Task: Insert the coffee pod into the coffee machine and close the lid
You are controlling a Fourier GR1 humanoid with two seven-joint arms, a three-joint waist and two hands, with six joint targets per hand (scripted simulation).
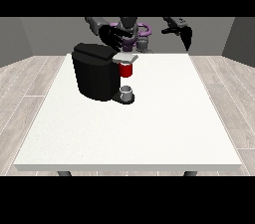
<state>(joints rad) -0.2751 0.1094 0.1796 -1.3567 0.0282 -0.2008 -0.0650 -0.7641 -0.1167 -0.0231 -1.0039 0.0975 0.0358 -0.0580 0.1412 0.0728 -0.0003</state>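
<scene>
We see a large white table [149, 133] on a wooden floor. On it stands the black coffee machine [97, 71], with a grey thing [127, 92] at its base and a red thing at the machine [126, 69] above. Behind, the hand at the view's left [113, 36] hovers over the machine with fingers spread, holding nothing. The hand at the view's right [185, 35] hangs in the air, empty; we cannot tell its fingers.

— Does any word, brand or number show on the black boxy coffee machine [97, 71] or the large white bench [149, 133]?

— None can be read on either one.
</scene>
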